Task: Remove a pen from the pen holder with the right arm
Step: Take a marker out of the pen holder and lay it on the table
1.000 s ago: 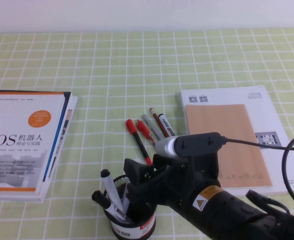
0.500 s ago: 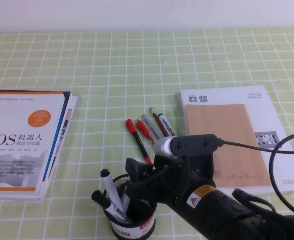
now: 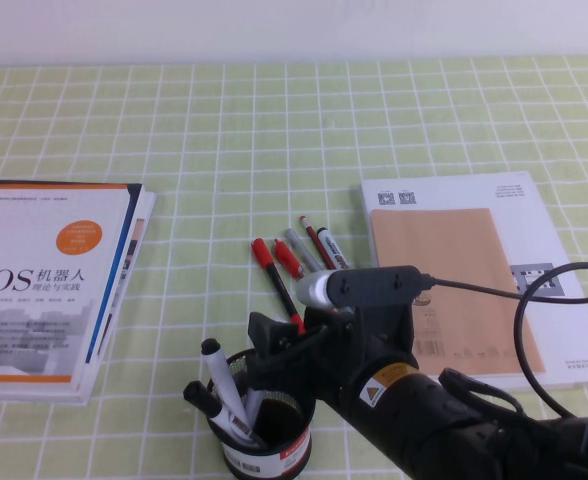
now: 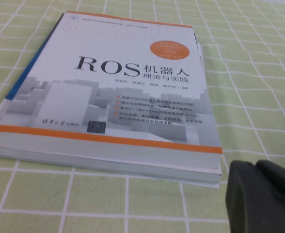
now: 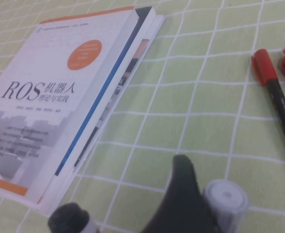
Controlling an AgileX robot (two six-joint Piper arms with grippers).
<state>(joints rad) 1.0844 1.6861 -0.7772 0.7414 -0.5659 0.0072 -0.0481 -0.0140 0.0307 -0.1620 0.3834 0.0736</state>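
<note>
Over the black cylindrical pen holder (image 3: 264, 458), the right gripper (image 3: 274, 358) is hovering, jaws wide and empty; the left gripper (image 4: 261, 196) is sitting beside the white ROS book (image 4: 128, 92), its state impossible to tell.

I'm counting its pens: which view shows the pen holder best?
The high view: the pen holder, rim and pens, sits under the open right gripper. The right wrist view catches only pen caps; the left wrist view, none of it, just the book beside the left gripper.
</note>
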